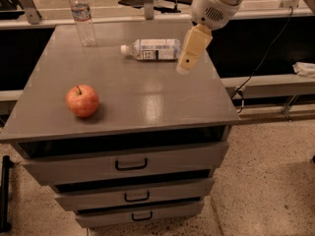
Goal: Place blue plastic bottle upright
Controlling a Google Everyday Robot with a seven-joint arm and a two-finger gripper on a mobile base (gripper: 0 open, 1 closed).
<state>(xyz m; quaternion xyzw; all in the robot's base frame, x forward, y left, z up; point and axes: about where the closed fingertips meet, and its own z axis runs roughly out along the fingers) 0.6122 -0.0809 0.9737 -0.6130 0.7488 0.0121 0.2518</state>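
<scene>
Desk [147,107], grey, with three drawers [129,164] stacked below its top. It carries everything in the scene, all to the left of the gripper or behind it.

Arm [216,6], one, entering from the upper right and angled down over the far right part of the desk. You may judge this as an approach from the base end of the lying bottle, which keeps the wrist away from the other things.

Gripper [183,69], one, a pale slab pointing down and slightly left. It hangs above the desk top and is seen side-on, so you cannot tell whether it is spread or closed. It holds nothing.

Bottles, two. The blue plastic bottle [155,49] lies on its side just behind and left of the gripper tip. Its white cap points away to the left and its label faces up; its base end is visible just left of the gripper, but you cannot tell whether the two touch. It is not yet upright, so the whole task remains. The ribbed clear bottle [82,16] stands upright far to the left, at the back corner, well apart from the gripper, and needs no handling.

Apple [82,101], one, red, resting near the front left, well clear of any likely path to the lying bottle.
</scene>
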